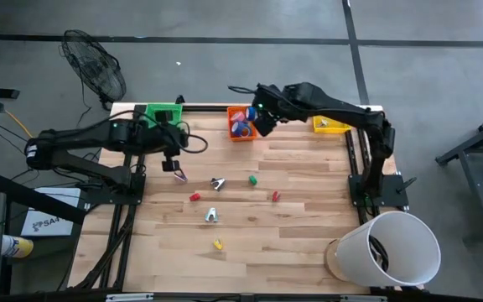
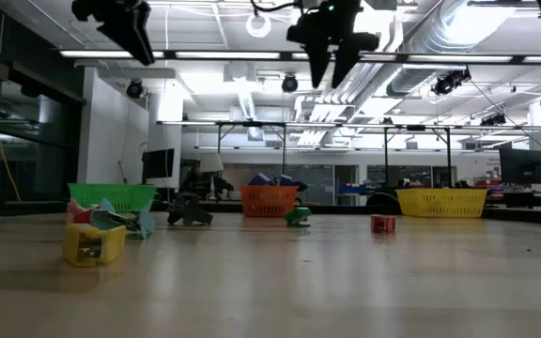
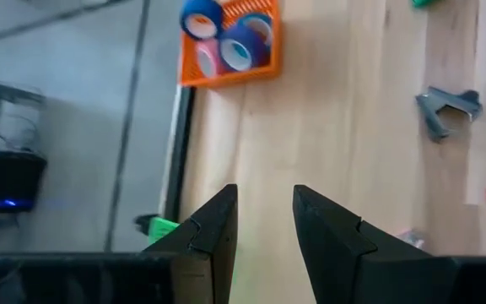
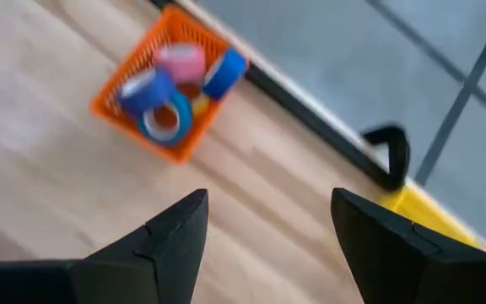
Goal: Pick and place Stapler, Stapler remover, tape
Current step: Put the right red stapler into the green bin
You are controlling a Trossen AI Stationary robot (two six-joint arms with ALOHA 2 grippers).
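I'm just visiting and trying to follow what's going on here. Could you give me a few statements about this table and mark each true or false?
1. The tape rolls lie in the orange basket. True.
2. The right gripper is holding a roll. False: it is open and empty.
3. The yellow basket sits beside the green basket. False: the orange one stands between them.
4. The left gripper holds nothing. True.

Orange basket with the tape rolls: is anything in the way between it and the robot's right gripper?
Nothing visible is. The right gripper hangs open and empty in the air beside the orange basket. Its wrist view looks straight down past bare wood to the tape rolls lying inside the basket. The left gripper waits farther off near the green basket.
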